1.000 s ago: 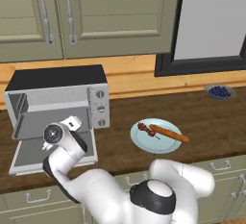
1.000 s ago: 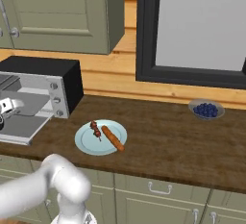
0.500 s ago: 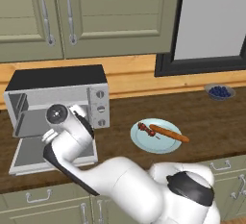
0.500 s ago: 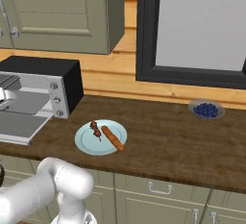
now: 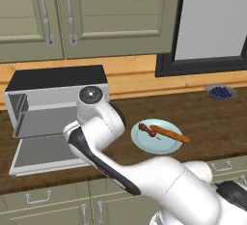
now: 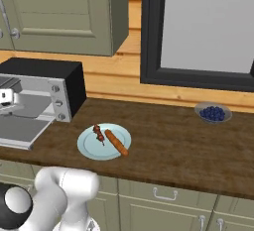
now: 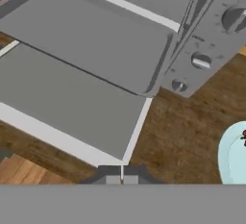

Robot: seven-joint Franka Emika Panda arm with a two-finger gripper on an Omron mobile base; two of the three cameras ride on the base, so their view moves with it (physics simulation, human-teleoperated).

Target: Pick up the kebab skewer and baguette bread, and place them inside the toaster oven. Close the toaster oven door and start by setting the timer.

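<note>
— On the plate (image 5: 155, 144) beside the oven (image 5: 59, 103), the skewer (image 5: 146, 130) and the bread (image 5: 169, 134) lay untouched, side by side. Where was the gripper (image 7: 121, 180)?

— Above the lowered oven door (image 7: 67, 107), fingertips pressed together, holding nothing.

— What could have gone wrong?

— With the fingers shut, a reach for the thin skewer could have knocked it or the bread off the plate. Swinging low across, the arm could also have clipped the open door's edge.
</note>
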